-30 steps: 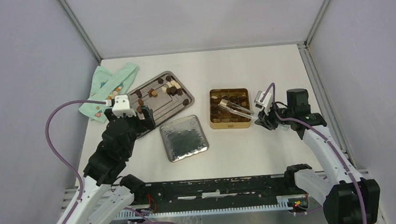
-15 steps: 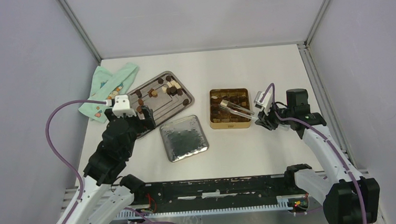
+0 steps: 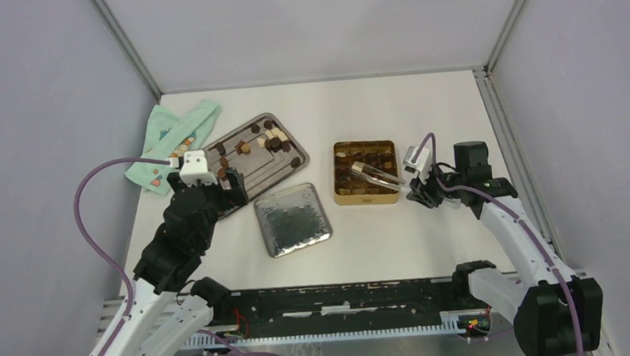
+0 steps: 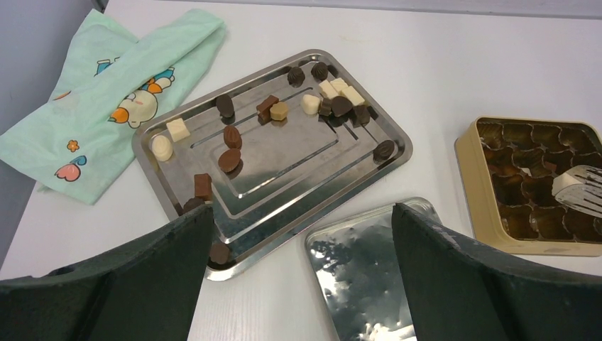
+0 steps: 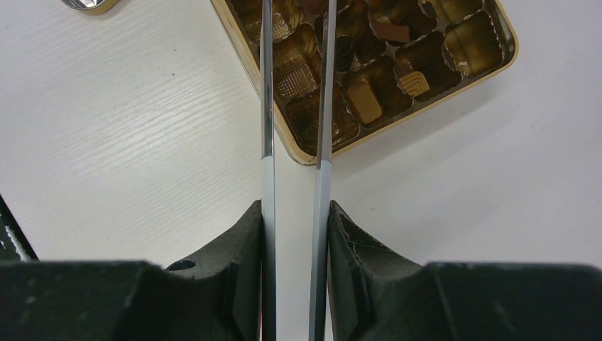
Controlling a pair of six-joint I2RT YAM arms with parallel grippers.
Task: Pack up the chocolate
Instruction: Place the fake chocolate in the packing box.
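Holding tongs (image 5: 267,106) over tin (image 3: 367,199), right pincer (image 5: 294,220)

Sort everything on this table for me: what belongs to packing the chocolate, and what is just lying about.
Belongs to the job:
- chocolate pieces on the steel tray
- gold tin, partly filled
- tongs, held over the tin by the right gripper
- silver lid, flat beside the tray

Just lying about:
- green cartoon cloth

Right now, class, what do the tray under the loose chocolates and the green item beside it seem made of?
Tray: likely polished steel, shiny and reflective with pressed ridges. Green item: likely printed cloth, matte, folded and creased.
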